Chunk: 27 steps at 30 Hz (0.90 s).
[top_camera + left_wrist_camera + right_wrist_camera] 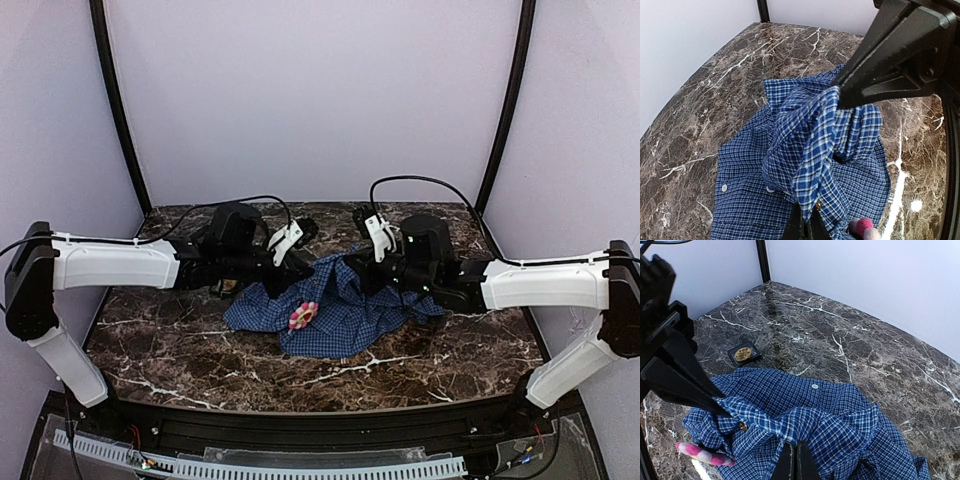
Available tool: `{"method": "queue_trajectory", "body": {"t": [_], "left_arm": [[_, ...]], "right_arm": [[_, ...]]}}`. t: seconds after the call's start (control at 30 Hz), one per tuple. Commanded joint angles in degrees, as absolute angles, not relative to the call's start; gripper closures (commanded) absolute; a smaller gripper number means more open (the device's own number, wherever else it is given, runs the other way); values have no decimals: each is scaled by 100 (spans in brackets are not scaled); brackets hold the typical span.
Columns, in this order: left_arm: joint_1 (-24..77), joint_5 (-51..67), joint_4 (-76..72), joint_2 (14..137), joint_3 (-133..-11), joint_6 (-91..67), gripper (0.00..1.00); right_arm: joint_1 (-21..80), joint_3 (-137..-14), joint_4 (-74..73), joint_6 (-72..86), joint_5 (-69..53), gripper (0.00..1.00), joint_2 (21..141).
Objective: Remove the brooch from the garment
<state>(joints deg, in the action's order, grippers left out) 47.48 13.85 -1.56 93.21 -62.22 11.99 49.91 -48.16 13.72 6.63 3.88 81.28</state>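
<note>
Left wrist view, nearest first: the left gripper is fully closed on a fold of the garment at the bottom of frame. A small gold fitting sits in the cloth just beside its fingertips. It is probably the brooch's pin backing, but I cannot confirm that. The brooch, a pink flower, lies just right of the fitting, on the other face of the same fold and partly cut off by the frame edge. Farther up, the checked cloth rises in a ridge to the right gripper, which is also clamped shut on a pinch of shirt, so the fabric is lifted between the two holds. The rest of the shirt lies bunched on the marble table. Right wrist view, far side: a small black tray holding a gold disc stands close beside the shirt. Judgement: the step in hand is exposing the fastening. To do it well, hold the cloth taut and close to the fitting with one gripper. Free the other only once the fold is steady, take the flower by its body, and draw along the pin's line, not sideways. Risk: slack cloth follows the brooch, or the weave snags.
</note>
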Motion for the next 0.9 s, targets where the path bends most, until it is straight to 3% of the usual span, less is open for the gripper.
{"method": "queue_trajectory", "body": {"t": [0.0, 0.17, 0.6, 0.87], "left_arm": [[4732, 2133, -300, 9041, -5997, 1050, 99], [4675, 2934, -604, 8846, -5817, 746, 99], [4559, 3391, -1826, 8852, -5622, -739, 99], [4553, 3502, -2313, 8846, -5568, -1039, 99]], "right_arm": [[4871, -5066, 1412, 887, 785, 100, 8402], [4498, -5094, 1459, 1128, 143, 99, 8567], [4493, -3902, 1889, 1970, -968, 45, 7022], [4612, -3301, 3054, 2739, -1575, 42, 6929]]}}
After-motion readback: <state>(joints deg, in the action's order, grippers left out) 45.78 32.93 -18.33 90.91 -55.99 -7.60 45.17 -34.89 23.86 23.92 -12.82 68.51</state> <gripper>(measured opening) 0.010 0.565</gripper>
